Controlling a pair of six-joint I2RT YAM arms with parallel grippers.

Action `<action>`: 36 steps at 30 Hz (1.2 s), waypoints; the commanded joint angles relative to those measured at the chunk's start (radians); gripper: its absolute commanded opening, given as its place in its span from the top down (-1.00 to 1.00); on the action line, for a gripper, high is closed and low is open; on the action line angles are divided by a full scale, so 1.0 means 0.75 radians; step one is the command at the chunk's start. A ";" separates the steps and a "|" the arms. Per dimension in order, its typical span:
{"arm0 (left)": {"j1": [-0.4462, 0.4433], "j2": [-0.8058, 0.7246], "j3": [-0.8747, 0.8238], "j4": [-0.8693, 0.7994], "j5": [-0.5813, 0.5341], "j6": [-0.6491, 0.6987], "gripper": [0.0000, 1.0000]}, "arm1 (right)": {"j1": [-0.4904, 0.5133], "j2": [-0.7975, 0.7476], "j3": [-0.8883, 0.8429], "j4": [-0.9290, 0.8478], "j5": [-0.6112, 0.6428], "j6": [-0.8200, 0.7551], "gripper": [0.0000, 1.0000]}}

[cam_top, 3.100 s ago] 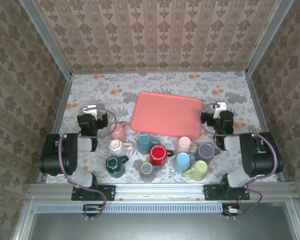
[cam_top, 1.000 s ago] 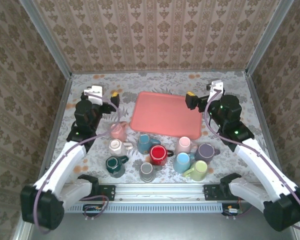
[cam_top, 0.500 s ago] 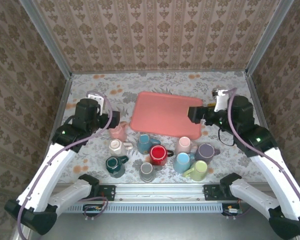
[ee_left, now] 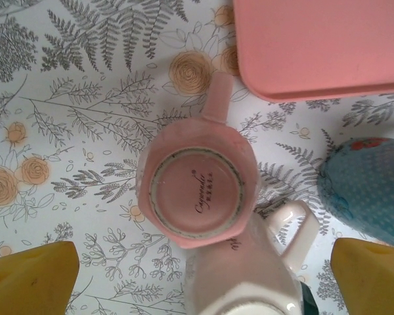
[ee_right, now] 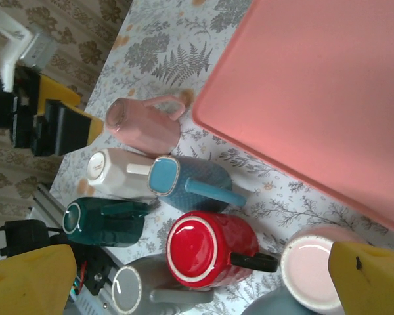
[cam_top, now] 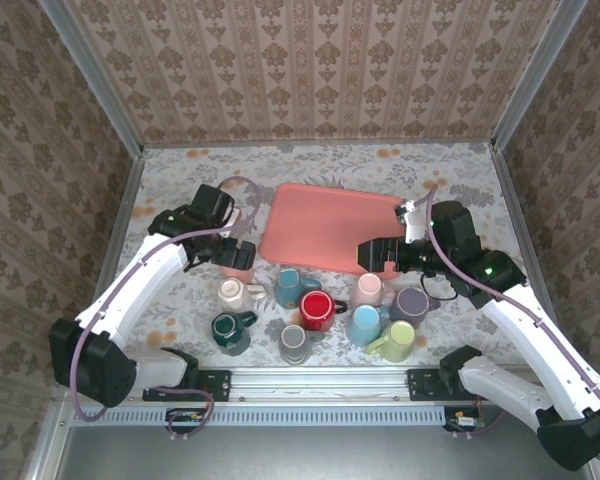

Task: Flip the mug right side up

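Swinging inward since a moment ago, the left gripper [ee_left: 202, 274] now hovers wide open over the pink mug [ee_left: 196, 190], base-up on the table [ee_left: 85, 98] near the tray [ee_left: 315, 46], with grasping and flipping yet undone.

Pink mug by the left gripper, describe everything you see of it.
The pink mug stands upside down on the table: glossy faceted ceramic, foot ring and printed mark facing up. Its handle points toward a corner of the tray. The white mug sits close beside it; contact unclear. The open left gripper hovers above, not touching.
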 commanded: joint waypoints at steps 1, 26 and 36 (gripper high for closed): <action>0.030 0.069 0.008 0.000 0.051 0.053 -1.00 | 0.015 -0.007 -0.016 0.005 -0.080 0.033 -1.00; 0.106 0.337 -0.063 0.113 0.154 0.012 -0.90 | 0.036 0.084 -0.040 0.004 0.040 0.003 -1.00; 0.061 0.443 -0.047 0.099 0.073 -0.018 -0.78 | 0.047 0.073 -0.030 0.007 0.051 -0.005 -1.00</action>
